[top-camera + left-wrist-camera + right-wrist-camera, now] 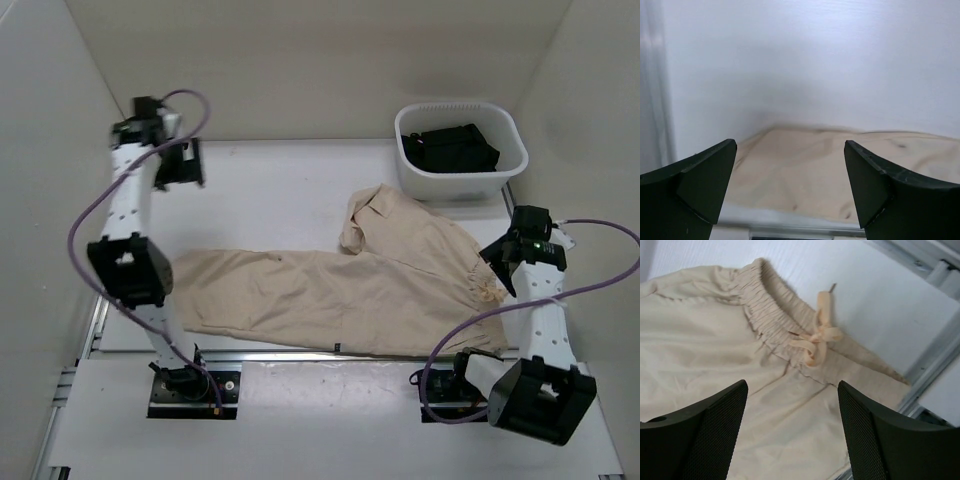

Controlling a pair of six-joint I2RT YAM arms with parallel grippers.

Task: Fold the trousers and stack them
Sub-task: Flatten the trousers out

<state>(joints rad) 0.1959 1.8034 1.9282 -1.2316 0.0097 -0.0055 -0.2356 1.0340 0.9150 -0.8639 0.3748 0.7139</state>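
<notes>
Both wide open and empty, the right gripper (792,390) hovers over the waistband (770,315) of beige trousers (330,290) spread just in front of the white tub (505,175), the left gripper (178,165) well left of it; each should probably pinch both cloth layers before folding.

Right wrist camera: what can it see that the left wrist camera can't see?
Only the right wrist view shows the gathered waistband of the trousers and its tied drawstring bow. Only the left wrist view shows the plain, flat end of a trouser leg, with no waistband or bow in sight. Both show beige cloth lying on the white table. Each view also shows its own hand, the right hand and the left hand, open with nothing gripped between the dark fingers.
</notes>
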